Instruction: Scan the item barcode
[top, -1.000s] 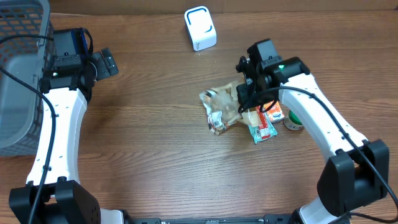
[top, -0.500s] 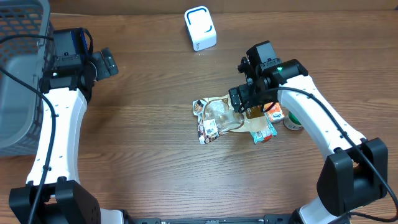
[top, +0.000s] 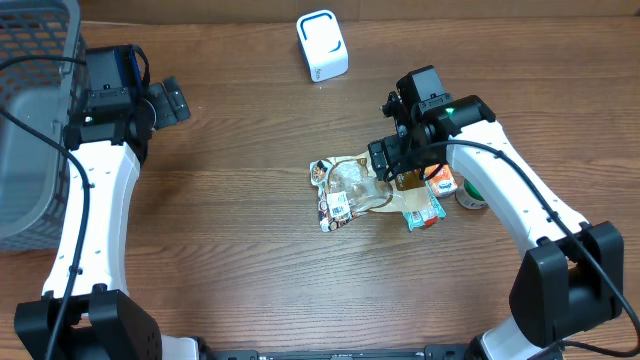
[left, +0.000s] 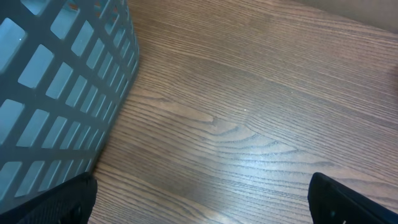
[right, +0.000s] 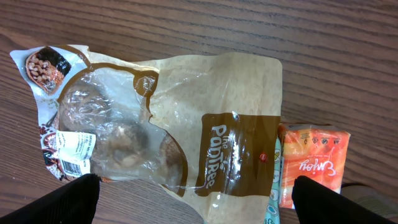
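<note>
A brown and clear snack pouch (top: 352, 186) lies flat on the table, its white barcode label (right: 74, 152) facing up at its left end. My right gripper (top: 400, 163) hovers open just above the pouch's right end, touching nothing. In the right wrist view the pouch (right: 180, 118) fills the space between the spread fingertips (right: 69, 200). The white scanner (top: 322, 45) stands at the back of the table, well clear of the pouch. Far left, my left gripper (top: 170, 101) is open over bare wood, holding nothing.
An orange packet (top: 441, 180) lies beside the pouch's right end and a teal-edged packet (top: 424, 211) partly under it. A green-lidded item (top: 472, 196) sits beside them. A grey mesh basket (top: 35, 110) stands at the left edge, close to my left gripper (left: 202, 202).
My right gripper has opened and let go of the pouch. The pouch, bunched up under the fingers before, now lies spread flat and reaches further left. The left arm has not moved.
</note>
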